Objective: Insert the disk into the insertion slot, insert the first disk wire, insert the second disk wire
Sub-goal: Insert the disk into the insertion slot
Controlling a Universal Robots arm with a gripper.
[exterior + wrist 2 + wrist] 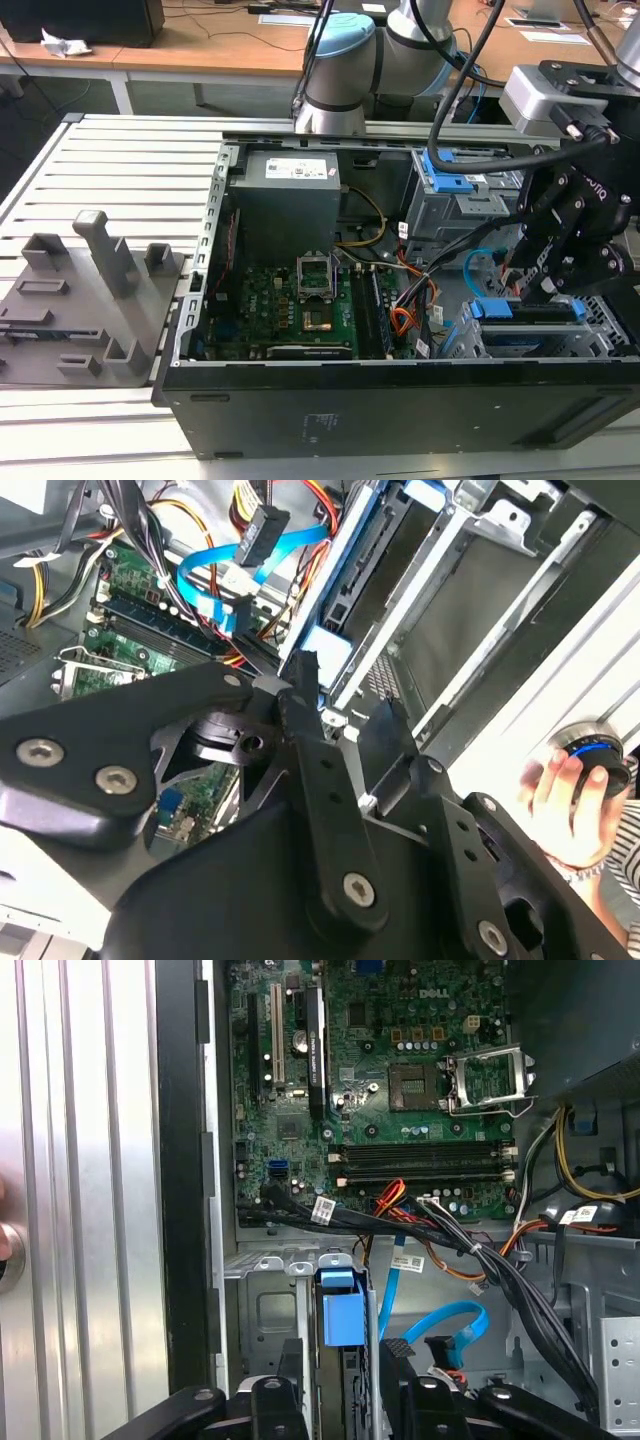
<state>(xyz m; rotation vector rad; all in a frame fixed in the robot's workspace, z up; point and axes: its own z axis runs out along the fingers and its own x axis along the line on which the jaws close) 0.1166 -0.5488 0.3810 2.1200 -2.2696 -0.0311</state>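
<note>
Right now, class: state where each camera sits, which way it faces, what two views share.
Exterior view: off the arm, looking down into the case; gripper at the exterior view's right.
First wrist view: on the arm, down onto motherboard and disk; gripper shows.
Second wrist view: on the arm, looking past the gripper at the disk.
Both wrist views share disk and blue wire.

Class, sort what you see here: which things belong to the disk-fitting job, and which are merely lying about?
Job in hand: disk; insertion slot; second disk wire.

Lying about: grey fixture tray; motherboard; taller cage with blue latch; orange-and-black wire bundle; person's hand.
</note>
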